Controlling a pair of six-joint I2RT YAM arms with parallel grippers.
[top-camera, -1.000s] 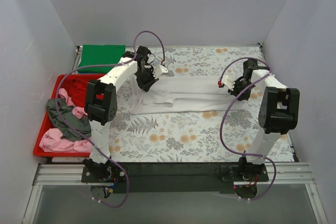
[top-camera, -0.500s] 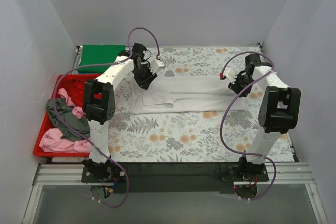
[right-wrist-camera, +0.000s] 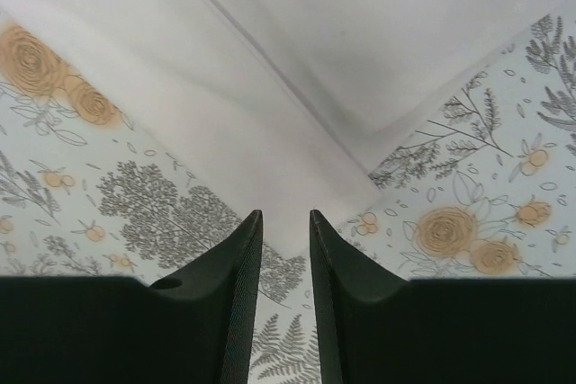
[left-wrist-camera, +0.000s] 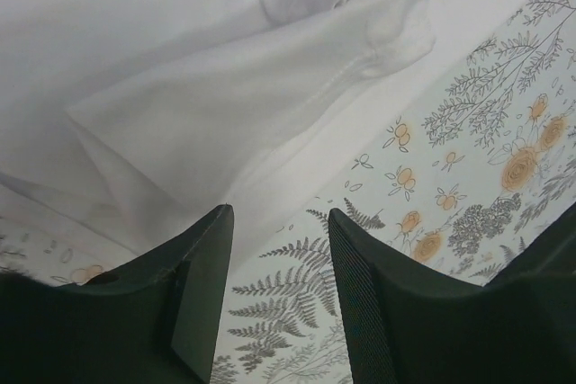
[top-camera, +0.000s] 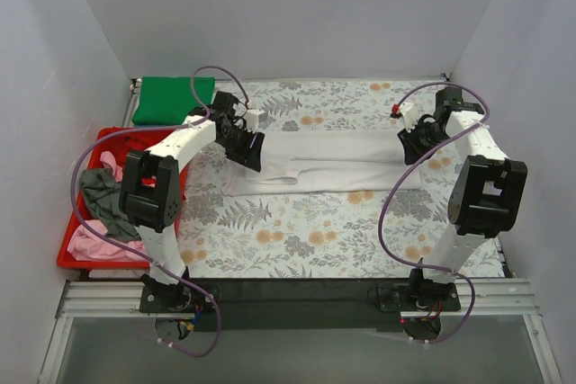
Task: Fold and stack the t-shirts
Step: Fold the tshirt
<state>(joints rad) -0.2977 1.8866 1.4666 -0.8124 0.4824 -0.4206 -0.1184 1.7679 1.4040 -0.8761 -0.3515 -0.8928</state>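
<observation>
White t-shirt (top-camera: 333, 159) lies flat at mid table on the floral cloth (top-camera: 297, 231), folded into a long narrow band running left to right, with a wider bunched part at its left end. Left gripper (top-camera: 249, 149) sits over that left end, pointing down at the cloth. In the left wrist view its fingers (left-wrist-camera: 193, 294) stand well apart with nothing between them; the gap shows only a sleeve edge of the white shirt and fern print below, so it is about half open and holding nothing. Right gripper (top-camera: 415, 143) is at the right end of the band, at the far right of the table. In the right wrist view its fingers (right-wrist-camera: 238, 294) are parallel with a narrow slit between them; the slit is empty, with a corner of white cloth and floral print showing beneath, so it is slightly open with no grip. Neither set of fingertips touches the cloth. Green t-shirt (top-camera: 171, 101) is folded flat at the far left corner, well apart from the white one. Red bin (top-camera: 65, 254) sits at the left edge, beside the floral cloth. Pink t-shirt (top-camera: 94, 238) and grey t-shirt (top-camera: 103, 200) are crumpled inside it, grey on top of pink.
</observation>
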